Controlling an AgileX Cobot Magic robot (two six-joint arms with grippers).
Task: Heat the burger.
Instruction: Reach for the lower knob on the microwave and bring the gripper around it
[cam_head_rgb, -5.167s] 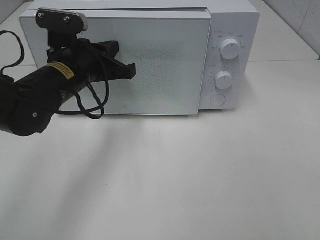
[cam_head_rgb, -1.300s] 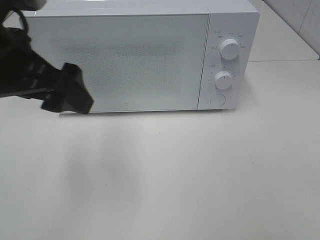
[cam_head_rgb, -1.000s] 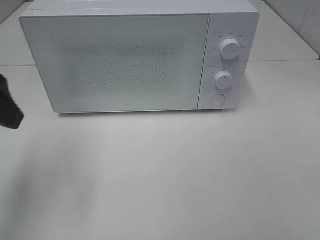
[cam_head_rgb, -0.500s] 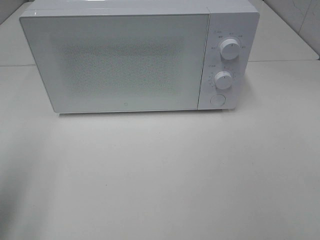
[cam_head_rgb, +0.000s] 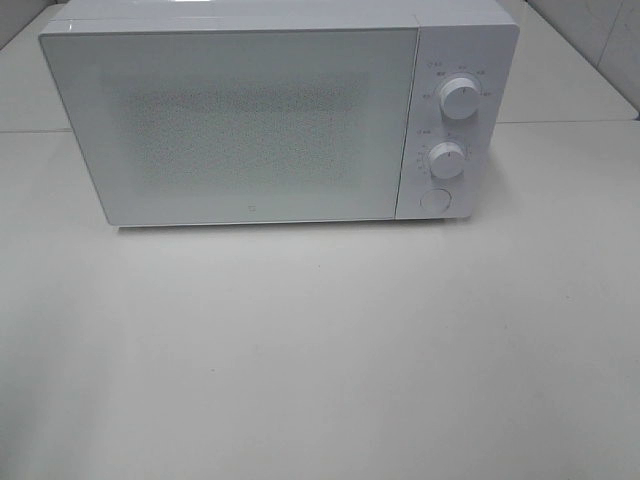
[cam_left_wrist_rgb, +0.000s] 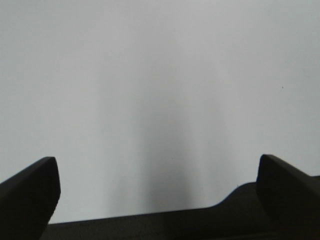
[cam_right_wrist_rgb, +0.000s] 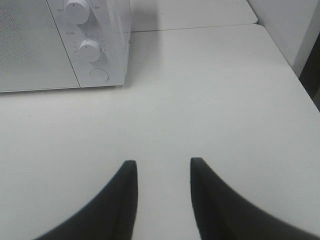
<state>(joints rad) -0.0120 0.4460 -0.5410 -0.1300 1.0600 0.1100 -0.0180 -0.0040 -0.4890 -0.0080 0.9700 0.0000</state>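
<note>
The burger is out of view in every frame. The white microwave (cam_head_rgb: 250, 120) stands at the back of the table with its door shut flush; its frosted window shows nothing inside. Neither arm appears in the exterior high view. In the left wrist view my left gripper (cam_left_wrist_rgb: 157, 165) is open wide over bare table, nothing between its dark fingers (cam_left_wrist_rgb: 30, 190). My right gripper (cam_right_wrist_rgb: 163, 164) hovers above the table, right of and in front of the microwave (cam_right_wrist_rgb: 50, 50), its jaws apart with an empty gap.
The microwave's right panel carries an upper knob (cam_head_rgb: 458, 98), a lower knob (cam_head_rgb: 447, 160) and a round button (cam_head_rgb: 434, 199). The pale table (cam_head_rgb: 330, 350) stretches out in front. A table seam and a wall lie at the far right (cam_right_wrist_rgb: 310, 45).
The microwave door, slightly ajar under my left gripper at first, now sits shut. My left arm has withdrawn to the left and left the exterior high view.
</note>
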